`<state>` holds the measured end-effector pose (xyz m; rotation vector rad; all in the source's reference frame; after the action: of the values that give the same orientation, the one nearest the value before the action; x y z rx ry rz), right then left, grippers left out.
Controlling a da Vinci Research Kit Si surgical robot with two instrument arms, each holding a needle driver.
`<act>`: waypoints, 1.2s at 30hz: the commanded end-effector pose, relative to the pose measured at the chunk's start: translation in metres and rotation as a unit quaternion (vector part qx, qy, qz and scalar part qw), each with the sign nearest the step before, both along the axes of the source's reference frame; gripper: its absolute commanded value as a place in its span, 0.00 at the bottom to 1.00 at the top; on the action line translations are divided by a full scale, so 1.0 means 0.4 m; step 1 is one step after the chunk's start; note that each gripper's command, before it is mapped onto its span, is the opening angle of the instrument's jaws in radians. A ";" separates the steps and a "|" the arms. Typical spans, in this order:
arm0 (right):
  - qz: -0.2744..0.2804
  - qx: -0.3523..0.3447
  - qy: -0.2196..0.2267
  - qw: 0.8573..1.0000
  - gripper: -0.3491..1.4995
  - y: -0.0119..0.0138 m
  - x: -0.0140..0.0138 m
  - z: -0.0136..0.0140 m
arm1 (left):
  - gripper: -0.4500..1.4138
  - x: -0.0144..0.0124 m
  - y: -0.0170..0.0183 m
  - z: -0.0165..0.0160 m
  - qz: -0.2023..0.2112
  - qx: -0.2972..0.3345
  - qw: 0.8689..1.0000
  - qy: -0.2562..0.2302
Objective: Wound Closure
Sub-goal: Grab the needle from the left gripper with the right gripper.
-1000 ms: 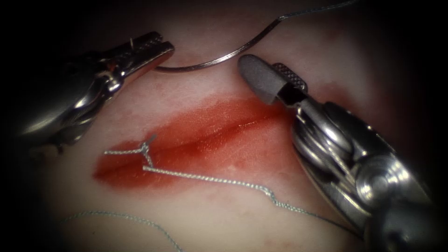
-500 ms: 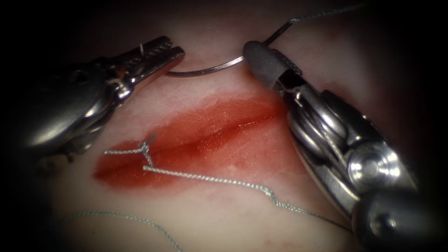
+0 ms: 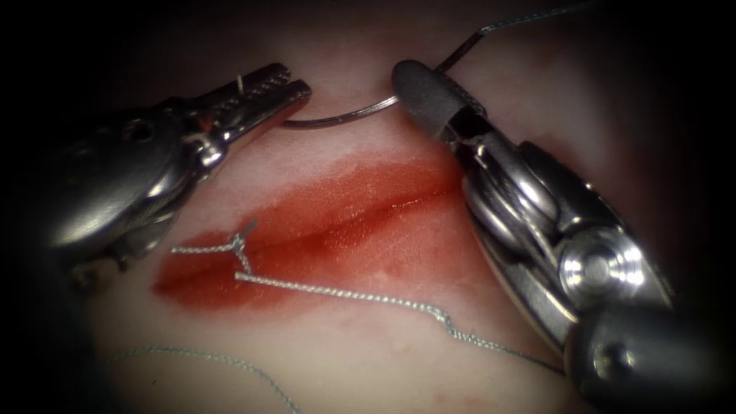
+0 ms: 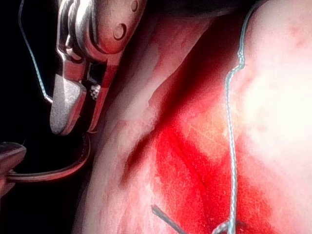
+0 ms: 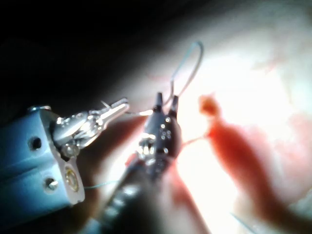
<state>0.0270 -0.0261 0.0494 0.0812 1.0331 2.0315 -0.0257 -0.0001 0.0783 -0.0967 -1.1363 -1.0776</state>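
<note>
Right pincer [image 3: 431,90] is still open at the needle [image 3: 337,119], lying crosswise above the cut [image 3: 337,222].

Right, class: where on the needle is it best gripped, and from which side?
Probably its bare arc toward the thread end, coming from the right, across the wire. The left tool holds the tip end; the needle is out of the tissue, above the cut, so that arc is free. The right tool sits there; it does not grip yet.
</note>
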 end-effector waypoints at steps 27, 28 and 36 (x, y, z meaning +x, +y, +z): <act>-0.020 -0.037 0.011 0.999 0.00 0.0028 0.0014 0.0021 | 0.61 -0.0018 0.0012 0.0001 -0.006 0.072 0.997 -0.038; -0.020 -0.036 0.011 0.999 0.00 0.0028 0.0011 0.0020 | 0.65 -0.0019 0.0012 0.0001 -0.005 0.088 0.996 -0.033; -0.014 -0.053 -0.018 0.998 0.00 0.0055 -0.0080 0.0001 | 0.77 0.0022 0.0058 -0.0044 -0.014 0.204 0.978 -0.043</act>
<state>0.0227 -0.0246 0.0497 -0.0061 1.1062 1.9375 -0.0243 0.0013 0.0767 0.2761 -0.9638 -1.3338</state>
